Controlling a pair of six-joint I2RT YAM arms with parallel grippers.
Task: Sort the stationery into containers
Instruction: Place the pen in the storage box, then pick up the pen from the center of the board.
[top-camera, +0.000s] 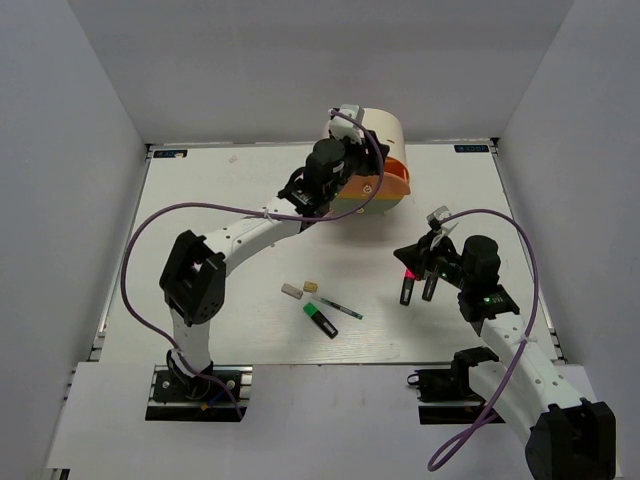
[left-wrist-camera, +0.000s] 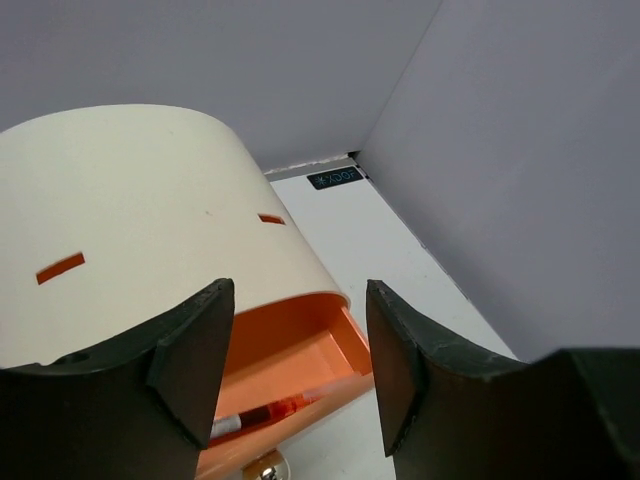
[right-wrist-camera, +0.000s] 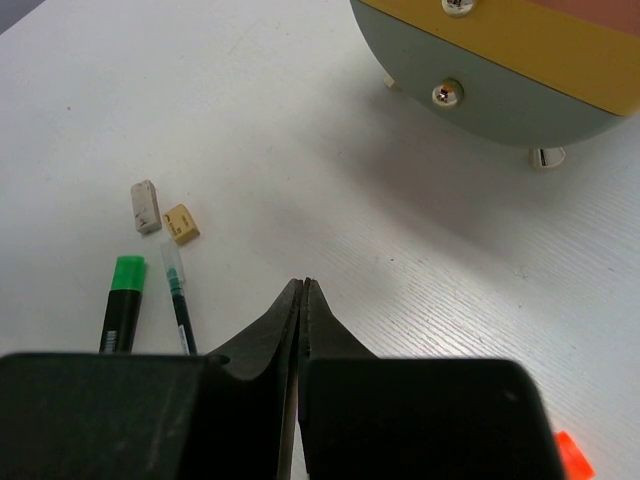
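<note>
Left claw (left-wrist-camera: 300, 292) is spread wide and hangs over the pulled-out orange drawer (left-wrist-camera: 325, 350) at the top front of the cream half-cylinder unit (left-wrist-camera: 130, 230), fingers apart on either side of the drawer opening. The thin red-white pen (left-wrist-camera: 255, 415) lies inside that drawer, near its front wall, above the round knob (left-wrist-camera: 265, 467). Right claw (right-wrist-camera: 303, 285) has its fingers pressed together with no gap, pinching nothing visible, well above the desk (top-camera: 200, 200), in front of the unit and to its right. The yellow drawer (right-wrist-camera: 520, 40) sits pushed in below the orange one. In front of the unit and to its left, well apart from it, the grey eraser (right-wrist-camera: 145, 205) and tan eraser (right-wrist-camera: 181, 222) lie just beside each other. The green-capped highlighter (right-wrist-camera: 122, 300) and thin teal pen (right-wrist-camera: 178, 295) lie a little nearer still. The pink-capped highlighter (top-camera: 407, 285) is in front of the unit, to its right, by the right claw. An orange cap (right-wrist-camera: 568, 452) shows at the frame edge beside that claw, its body hidden.
</note>
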